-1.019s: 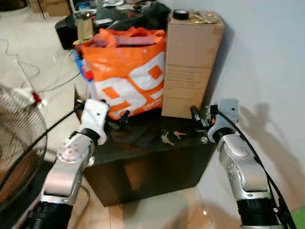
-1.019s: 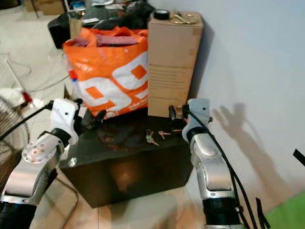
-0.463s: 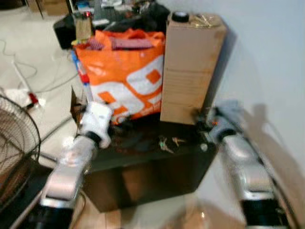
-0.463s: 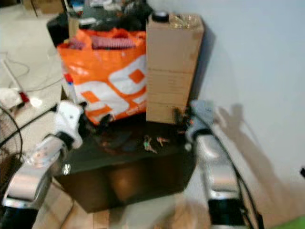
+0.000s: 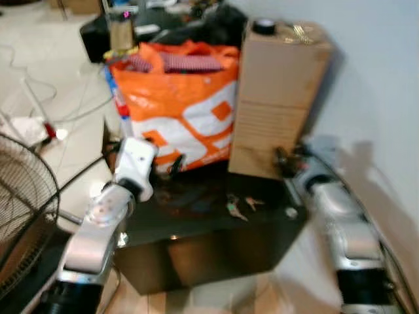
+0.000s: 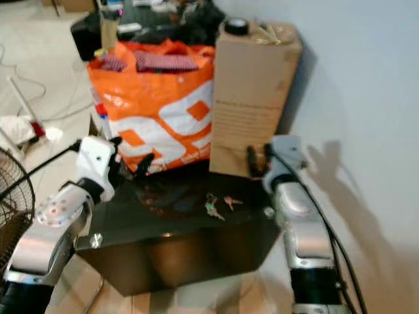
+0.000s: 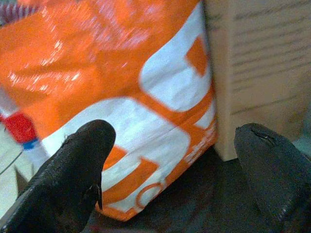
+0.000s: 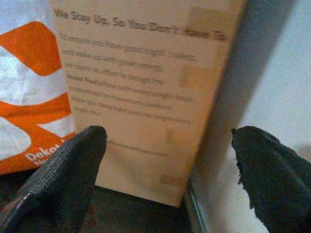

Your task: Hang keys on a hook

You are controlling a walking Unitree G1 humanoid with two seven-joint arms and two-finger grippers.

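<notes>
Keys [image 6: 216, 205] lie loose on the dark glossy table [image 6: 190, 242], in the open patch in front of the tall cardboard box [image 6: 252, 98] and to the right of the orange shopping bag [image 6: 154, 104], touching neither; we hold them in neither gripper.

Against the picture of a second ago the whole scene has slid and blurred, so we judge that our head camera moved and not the things; the keys sit in the same spot relative to the box and the bag, and our two arms are raised over the near edge much as before; for the task that means the pick-up has not begun.

Our left gripper [image 7: 170, 170] hovers at the table's left side, facing the bag, its fingers spread wide with nothing between them; our right gripper [image 8: 165, 170] hovers at the right corner, facing the box's printed face, also spread wide and empty.

The bunch looks splayed rather than straight: one key seems to run toward the near right, another toward the box, with the ring end on the left; the blur keeps us from fixing a single long axis with confidence.

We see no hook yet.
</notes>
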